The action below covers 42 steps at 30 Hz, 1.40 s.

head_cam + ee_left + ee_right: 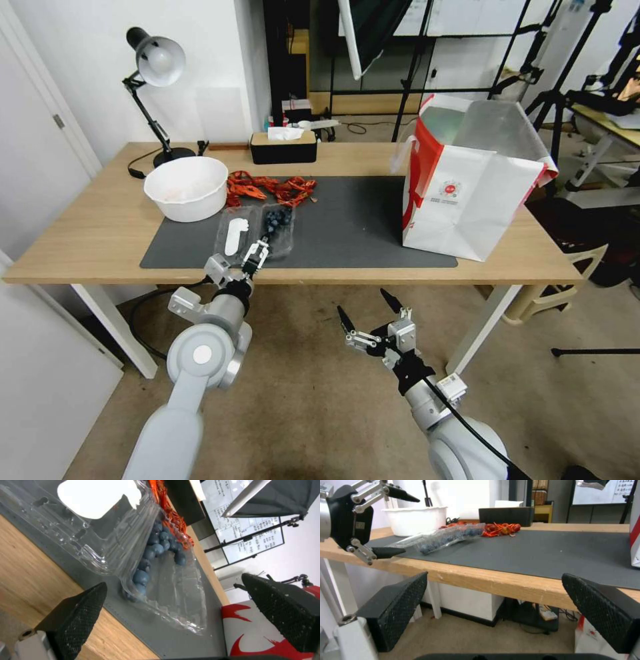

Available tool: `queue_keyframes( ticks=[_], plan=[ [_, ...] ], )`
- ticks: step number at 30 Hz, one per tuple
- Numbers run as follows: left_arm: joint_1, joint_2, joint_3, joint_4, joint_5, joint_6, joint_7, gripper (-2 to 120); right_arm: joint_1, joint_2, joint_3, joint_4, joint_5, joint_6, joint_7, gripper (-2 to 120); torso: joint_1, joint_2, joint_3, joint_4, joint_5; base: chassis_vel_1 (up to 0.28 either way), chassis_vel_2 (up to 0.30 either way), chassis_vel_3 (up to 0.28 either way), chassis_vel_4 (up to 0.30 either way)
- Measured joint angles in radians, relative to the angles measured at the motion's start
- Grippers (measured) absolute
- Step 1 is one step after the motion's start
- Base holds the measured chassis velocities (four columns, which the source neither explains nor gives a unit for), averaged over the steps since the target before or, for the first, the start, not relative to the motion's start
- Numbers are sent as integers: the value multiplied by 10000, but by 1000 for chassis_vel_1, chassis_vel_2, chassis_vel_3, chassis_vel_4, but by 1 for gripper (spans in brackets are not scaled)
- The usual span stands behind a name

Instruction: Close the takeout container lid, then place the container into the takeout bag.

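Observation:
The takeout container [277,225] lies open on the grey mat [360,227], with dark blueberries in its tray [156,552]. Its clear lid [233,237], bearing a white label [96,497], is folded out flat on the tray's left. My left gripper [257,255] is open at the mat's near edge, its fingers [80,610] spread just in front of the tray. The same gripper [410,525] appears in the right wrist view, close to the container [443,538]. The takeout bag [467,180] stands upright and open at the mat's right end. My right gripper [373,315] hangs open below the table's front edge.
A white bowl [187,188] sits at the mat's left rear. Red crayfish [270,188] lie behind the container. At the table's back stand a black tissue box [283,147] and a desk lamp [157,67]. Bare mat lies between container and bag.

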Motion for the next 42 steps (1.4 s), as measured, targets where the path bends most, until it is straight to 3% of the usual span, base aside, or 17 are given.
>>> queue_keyframes(
  ticks=[42],
  plan=[
    [-79,38,-222,445,28,-421,280,100,-20,52,-65,-57,-1,0,-28,100,-1,1,0,2,-1,0,0,0,0]
  ],
)
